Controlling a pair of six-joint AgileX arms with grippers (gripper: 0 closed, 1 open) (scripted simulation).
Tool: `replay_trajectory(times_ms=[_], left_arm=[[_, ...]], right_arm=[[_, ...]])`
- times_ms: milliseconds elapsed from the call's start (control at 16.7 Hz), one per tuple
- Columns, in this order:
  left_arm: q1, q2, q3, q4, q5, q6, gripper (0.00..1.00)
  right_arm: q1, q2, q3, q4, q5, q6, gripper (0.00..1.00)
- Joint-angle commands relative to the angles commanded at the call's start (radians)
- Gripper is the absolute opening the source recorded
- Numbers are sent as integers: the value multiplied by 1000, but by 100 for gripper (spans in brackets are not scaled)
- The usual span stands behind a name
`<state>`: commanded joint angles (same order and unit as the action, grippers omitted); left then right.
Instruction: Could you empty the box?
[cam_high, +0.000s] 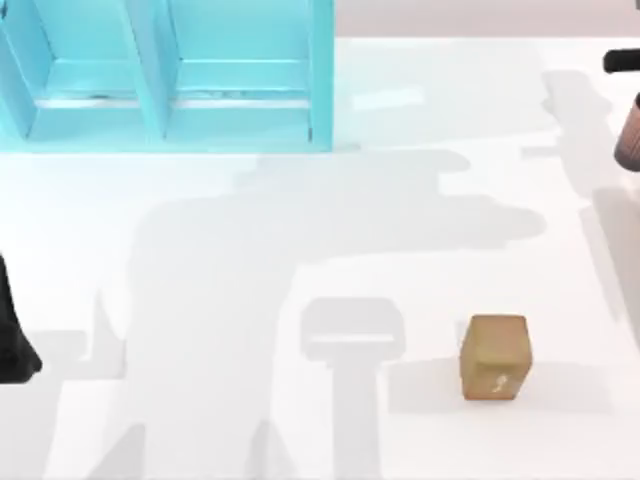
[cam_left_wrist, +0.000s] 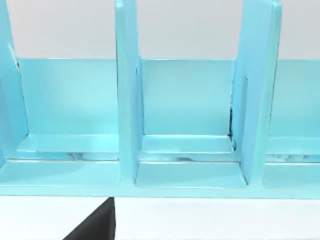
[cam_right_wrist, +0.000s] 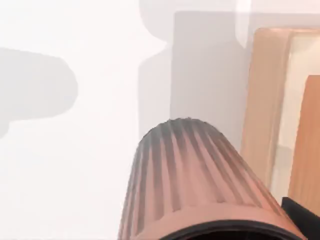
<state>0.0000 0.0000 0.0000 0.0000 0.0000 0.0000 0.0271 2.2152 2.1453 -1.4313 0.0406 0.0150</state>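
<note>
Table status from the top view: my right arm sits at the 3 o'clock edge, toward 2 o'clock, with a ribbed brown cup (cam_high: 630, 132) showing beneath it. On the right wrist view the same ribbed cup (cam_right_wrist: 185, 180) fills the near field, its ridged wall tapering away from the camera; I cannot tell from these pictures how the right gripper's fingers stand around it. Beyond the cup on that view, the light wooden box (cam_right_wrist: 265, 100) shows its rim and an inner wall, resting on the white table (cam_right_wrist: 75, 165). A small tan block (cam_high: 495, 357) stands on the table at roughly 5 o'clock, well apart from the cup. A turquoise shelf rack (cam_high: 170, 75) occupies the 11 o'clock corner; the left wrist view looks straight into its open compartments (cam_left_wrist: 187, 120). My left arm (cam_high: 12, 340) is parked at the 8 o'clock edge, and its finger state cannot be judged.
</note>
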Motion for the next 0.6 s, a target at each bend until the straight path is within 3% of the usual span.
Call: replay_trajectory(times_ms=[240, 600], left_arm=[[0, 0, 0, 0, 0, 0, 100], [0, 0, 0, 0, 0, 0, 100]], right_arm=[[183, 76, 12, 59, 21, 187, 0], [231, 129, 4, 88, 31, 267, 0]])
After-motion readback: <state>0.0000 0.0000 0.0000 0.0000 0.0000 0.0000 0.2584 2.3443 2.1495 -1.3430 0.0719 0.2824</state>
